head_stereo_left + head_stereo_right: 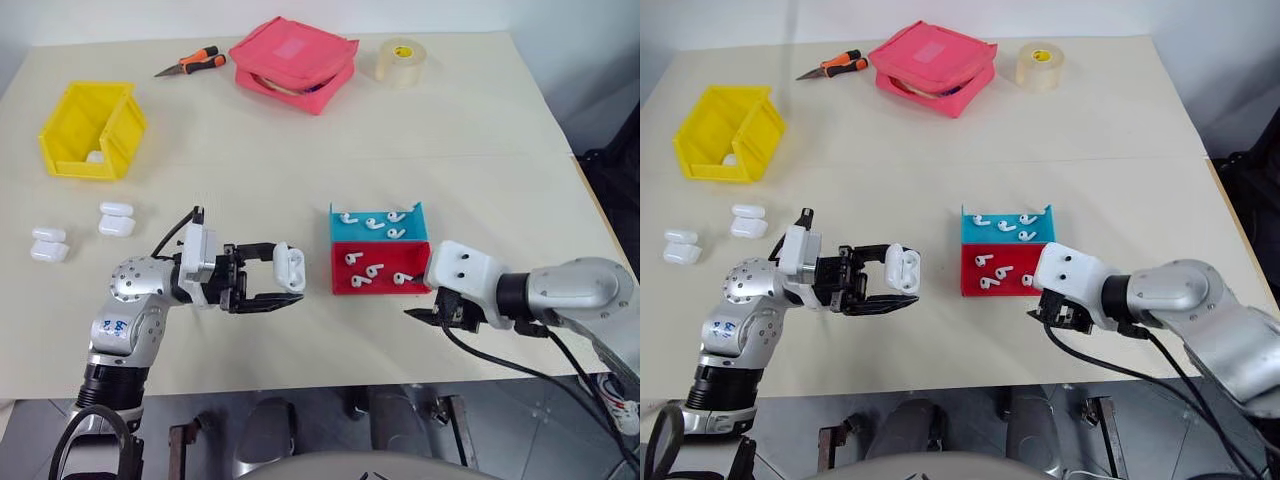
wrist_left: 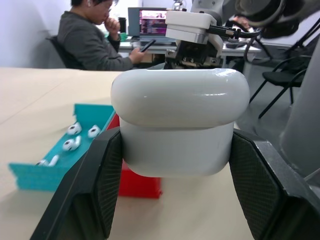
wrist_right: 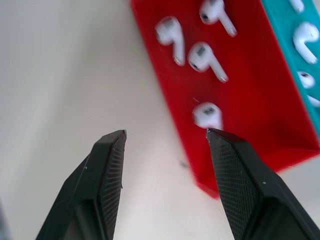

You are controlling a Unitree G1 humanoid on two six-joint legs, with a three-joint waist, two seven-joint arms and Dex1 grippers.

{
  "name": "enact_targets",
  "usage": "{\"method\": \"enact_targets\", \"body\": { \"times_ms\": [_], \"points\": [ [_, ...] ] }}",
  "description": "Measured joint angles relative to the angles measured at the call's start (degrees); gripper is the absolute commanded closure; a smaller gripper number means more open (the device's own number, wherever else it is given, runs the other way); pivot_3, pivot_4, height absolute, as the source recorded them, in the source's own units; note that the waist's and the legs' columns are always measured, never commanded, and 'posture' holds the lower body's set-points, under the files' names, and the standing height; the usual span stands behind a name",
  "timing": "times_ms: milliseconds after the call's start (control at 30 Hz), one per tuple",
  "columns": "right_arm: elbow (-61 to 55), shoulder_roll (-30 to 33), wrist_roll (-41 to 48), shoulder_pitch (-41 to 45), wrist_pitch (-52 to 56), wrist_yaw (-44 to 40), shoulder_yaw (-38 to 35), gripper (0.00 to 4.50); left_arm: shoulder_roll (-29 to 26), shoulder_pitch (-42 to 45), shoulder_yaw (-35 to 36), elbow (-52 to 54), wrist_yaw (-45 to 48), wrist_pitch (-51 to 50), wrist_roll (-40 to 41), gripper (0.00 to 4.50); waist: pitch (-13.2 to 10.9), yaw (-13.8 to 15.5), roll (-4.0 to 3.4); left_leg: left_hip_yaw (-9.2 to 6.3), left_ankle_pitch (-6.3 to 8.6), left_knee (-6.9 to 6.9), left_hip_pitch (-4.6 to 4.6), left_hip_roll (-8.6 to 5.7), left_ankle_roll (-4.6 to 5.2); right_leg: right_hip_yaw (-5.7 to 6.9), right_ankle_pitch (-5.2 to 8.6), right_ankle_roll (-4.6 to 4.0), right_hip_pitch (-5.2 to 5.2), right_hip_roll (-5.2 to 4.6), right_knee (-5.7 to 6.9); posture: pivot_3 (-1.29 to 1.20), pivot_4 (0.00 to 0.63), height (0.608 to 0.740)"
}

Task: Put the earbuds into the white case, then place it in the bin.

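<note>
Across a cream tabletop, the left gripper (image 1: 283,284) clamps the white case (image 1: 289,266) aloft while the right gripper (image 3: 165,137), fingers parted and empty, nears earbuds (image 3: 203,56) in the red tray (image 1: 385,283), likely its next pick.

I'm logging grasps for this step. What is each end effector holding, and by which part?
Left end effector grips the white case by its lower body's sides; right end effector holds nothing.

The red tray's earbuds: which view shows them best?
The right wrist view: four earbuds lie large in the red tray, just beyond the open right gripper. Both eye views show the tray from above, partly covered, with its earbuds small. The left wrist view has it mostly hidden behind the case.
</note>
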State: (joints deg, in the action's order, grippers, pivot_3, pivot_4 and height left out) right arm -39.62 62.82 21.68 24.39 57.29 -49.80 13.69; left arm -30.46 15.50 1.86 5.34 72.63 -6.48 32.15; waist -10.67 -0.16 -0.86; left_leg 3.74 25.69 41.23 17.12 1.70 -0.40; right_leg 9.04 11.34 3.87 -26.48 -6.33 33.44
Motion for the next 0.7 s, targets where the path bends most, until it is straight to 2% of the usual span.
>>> {"method": "enact_targets", "body": {
  "times_ms": [267,467,700],
  "points": [
    [11.7,-1.9,-7.4,15.1,-0.8,-6.0,13.3,1.86,0.0,-0.7,0.0,0.3,0.0,1.0,-0.2,1.72,0.0,0.1,0.00,-0.03,0.00,0.05,-0.01,0.01,0.00,0.07,-0.01,0.02,-0.04,-0.02,-0.03,0.00,0.150,0.740],
    [15.1,-3.9,-10.1,18.6,-1.2,-10.1,17.4,1.86,0.0,-1.9,0.0,0.9,-0.6,1.4,-0.2,1.72,0.0,0.0,0.00,-0.03,0.00,0.06,-0.01,0.02,0.00,0.09,-0.02,0.04,-0.04,-0.03,-0.05,0.00,0.150,0.740],
    [17.1,-6.9,-12.8,19.3,-2.4,-11.6,18.9,1.86,0.0,-2.6,0.0,1.3,-1.6,1.5,-0.2,1.72,0.0,0.0,0.00,-0.04,0.00,0.07,-0.01,0.02,0.00,0.10,-0.03,0.05,-0.05,-0.04,-0.05,0.00,0.150,0.740]
  ]
}}
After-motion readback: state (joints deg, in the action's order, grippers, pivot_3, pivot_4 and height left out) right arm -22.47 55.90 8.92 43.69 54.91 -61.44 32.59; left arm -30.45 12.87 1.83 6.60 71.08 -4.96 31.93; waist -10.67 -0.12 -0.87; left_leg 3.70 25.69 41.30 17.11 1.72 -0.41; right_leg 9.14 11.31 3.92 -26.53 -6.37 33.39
